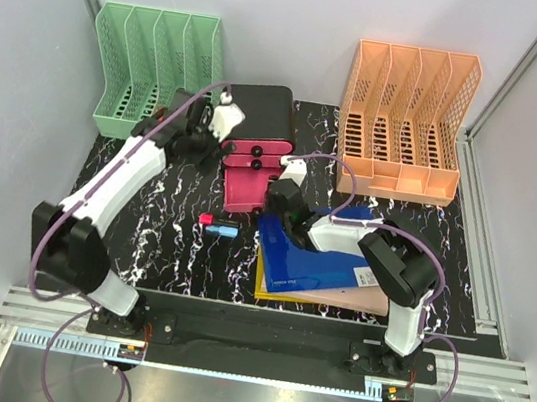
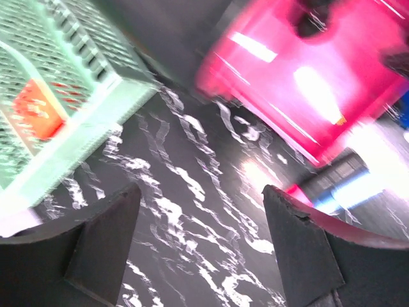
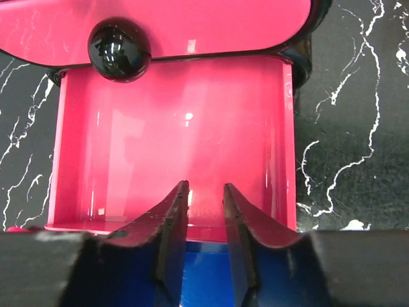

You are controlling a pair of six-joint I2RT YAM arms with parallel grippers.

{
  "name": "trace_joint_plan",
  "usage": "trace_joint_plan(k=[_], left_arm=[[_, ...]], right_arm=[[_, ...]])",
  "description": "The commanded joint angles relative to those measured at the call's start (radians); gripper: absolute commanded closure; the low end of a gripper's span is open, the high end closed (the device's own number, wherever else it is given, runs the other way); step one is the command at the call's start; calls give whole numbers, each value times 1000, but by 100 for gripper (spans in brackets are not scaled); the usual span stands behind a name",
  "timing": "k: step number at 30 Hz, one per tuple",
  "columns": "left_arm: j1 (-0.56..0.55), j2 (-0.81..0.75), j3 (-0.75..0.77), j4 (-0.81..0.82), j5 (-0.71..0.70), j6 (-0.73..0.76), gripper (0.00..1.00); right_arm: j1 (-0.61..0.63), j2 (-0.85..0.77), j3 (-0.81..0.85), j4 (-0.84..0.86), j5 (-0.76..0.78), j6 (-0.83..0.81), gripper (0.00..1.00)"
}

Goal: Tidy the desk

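Desk [image 1: 171,247]: black marbled top under both arms, pink drawer unit [image 1: 260,119] mid-back.
Left fingers [image 2: 105,240]: spread, empty, beside the unit.
Right fingers [image 3: 174,220]: barely parted, nothing between them, facing the open drawer [image 3: 172,141].
My plan: probably leaving it open, so I'd just let go.

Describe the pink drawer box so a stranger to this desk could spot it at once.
On the black marble-veined desk, look along the far edge between the green file rack and the orange file rack. The drawer box stands there, dark-cased with bright pink fronts and round black knobs, its lowest drawer pulled out; its neighbours are pastel, open-slotted racks.
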Motion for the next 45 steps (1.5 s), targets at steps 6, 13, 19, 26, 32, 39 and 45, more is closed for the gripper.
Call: trace_joint_plan(k=[6, 13, 19, 26, 32, 39, 45], left_arm=[[-69, -128, -385, -31, 192, 134, 18], [-103, -142, -492, 7, 248, 237, 18], [-121, -105, -506, 108, 239, 285, 18], [-121, 21, -440, 166, 206, 331, 18], [-123, 121, -387, 179, 214, 326, 18], [-121, 154, -377, 165, 234, 322, 17], [-121, 147, -375, 36, 323, 342, 18]], right_arm=[[-3, -177, 91, -168, 76, -71, 41], [-5, -508, -40, -199, 118, -68, 38], [-3, -779, -219, -195, 106, -63, 37], [-2, -935, -289, -273, 124, -34, 37], [-3, -995, -305, -324, 135, -25, 38], [-3, -1010, -315, -350, 135, -12, 38], [-3, -1018, -308, -348, 146, -28, 37]])
